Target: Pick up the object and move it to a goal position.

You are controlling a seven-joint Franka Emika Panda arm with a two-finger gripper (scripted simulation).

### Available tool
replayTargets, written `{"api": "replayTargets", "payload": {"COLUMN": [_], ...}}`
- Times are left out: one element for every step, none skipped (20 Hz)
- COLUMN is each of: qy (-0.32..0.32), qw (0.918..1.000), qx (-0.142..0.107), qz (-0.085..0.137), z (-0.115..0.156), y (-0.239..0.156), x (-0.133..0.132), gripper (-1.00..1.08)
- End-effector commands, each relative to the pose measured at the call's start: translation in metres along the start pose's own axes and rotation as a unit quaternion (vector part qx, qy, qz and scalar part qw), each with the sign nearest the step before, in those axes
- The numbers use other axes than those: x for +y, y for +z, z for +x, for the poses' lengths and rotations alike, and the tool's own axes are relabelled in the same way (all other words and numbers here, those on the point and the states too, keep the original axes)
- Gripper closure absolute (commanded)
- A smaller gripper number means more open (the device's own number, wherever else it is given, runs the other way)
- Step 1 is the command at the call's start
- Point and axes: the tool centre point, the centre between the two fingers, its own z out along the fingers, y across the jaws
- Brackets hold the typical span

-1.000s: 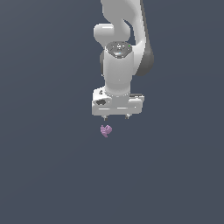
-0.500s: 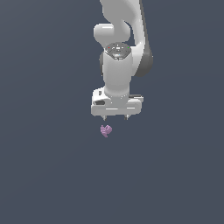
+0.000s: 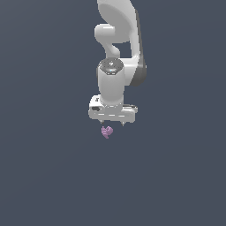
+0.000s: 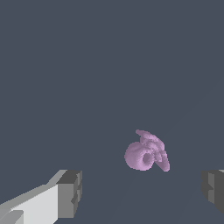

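The object (image 3: 106,131) is a tiny pink-purple lumpy thing lying on the dark grey floor, just below my white gripper (image 3: 112,123) in the exterior view. The gripper points down, its two short fingertips spread wide. It is open and empty, hovering close above the object. In the wrist view the object (image 4: 146,153) lies ahead between the two grey finger pads (image 4: 70,194), nearer the other pad (image 4: 213,188). Nothing touches it.
The dark grey floor (image 3: 48,176) fills both views. The white arm (image 3: 119,53) rises above the gripper. No other objects show.
The gripper has come lower, toward the object. The object has not moved. The fingers stay open.
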Motion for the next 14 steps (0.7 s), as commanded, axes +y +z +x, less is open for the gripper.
{"api": "replayTargets", "payload": {"qy": [0.034,0.047,0.059,0.07,0.08,0.089,0.098,0.105,0.111,0.116,0.121,0.124,0.126,0.128], "qw": [0.9994,0.9989,0.9982,0.9975,0.9967,0.9959,0.9952,0.9944,0.9937,0.9931,0.9926,0.9922,0.9919,0.9917], "qx": [-0.004,-0.006,-0.007,-0.008,-0.009,-0.01,-0.011,-0.011,-0.012,-0.013,-0.013,-0.013,-0.013,-0.014], "qz": [-0.001,-0.001,-0.002,-0.003,-0.003,-0.004,-0.004,-0.005,-0.005,-0.006,-0.006,-0.006,-0.007,-0.007], "z": [-0.003,-0.005,-0.006,-0.007,-0.008,-0.01,-0.011,-0.012,-0.012,-0.013,-0.014,-0.014,-0.015,-0.015], "y": [0.016,0.022,0.028,0.033,0.038,0.042,0.046,0.049,0.052,0.054,0.056,0.058,0.059,0.059], "x": [0.009,0.013,0.016,0.019,0.022,0.024,0.026,0.028,0.03,0.032,0.033,0.034,0.034,0.035], "gripper": [-0.92,-0.92,-0.92,-0.92,-0.92,-0.92,-0.92,-0.92,-0.92,-0.92,-0.92,-0.92,-0.92,-0.92]}}
